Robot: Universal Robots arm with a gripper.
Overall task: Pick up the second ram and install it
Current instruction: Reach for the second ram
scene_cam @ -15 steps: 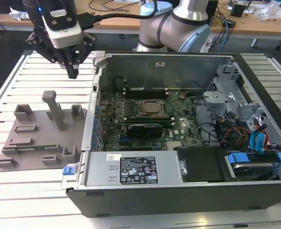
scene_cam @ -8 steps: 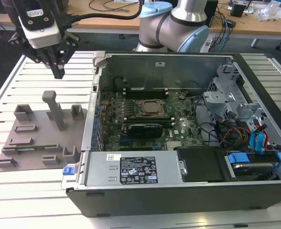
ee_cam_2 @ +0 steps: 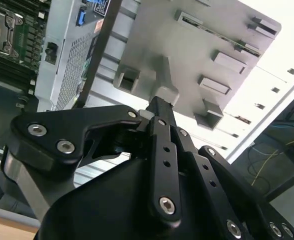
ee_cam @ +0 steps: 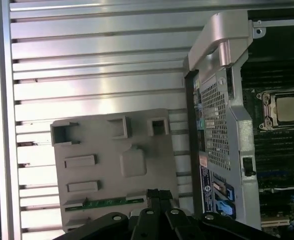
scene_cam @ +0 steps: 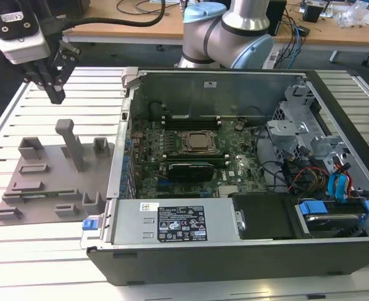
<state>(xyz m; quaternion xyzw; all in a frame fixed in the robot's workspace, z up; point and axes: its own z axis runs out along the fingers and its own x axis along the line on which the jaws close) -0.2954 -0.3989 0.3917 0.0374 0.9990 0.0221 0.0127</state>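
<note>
On the grey tray [ee_cam: 99,145], the second ram [ee_cam: 112,202] lies below the empty, closed gripper [ee_cam: 156,193]

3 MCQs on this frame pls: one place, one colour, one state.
1. Where is the green ram stick?
A) held aloft
B) in a slot of the tray
C) plugged into the motherboard

2. Tray colour?
A) blue
B) red
C) grey

3. The gripper is:
A) empty, over the tray
B) carrying the stick
C) down inside the computer case

Answers:
1 B: the first wrist view shows the stick lying in the tray.
2 C: its plastic is plain grey.
3 A: the fingers are shut on nothing, with the tray below.
</note>
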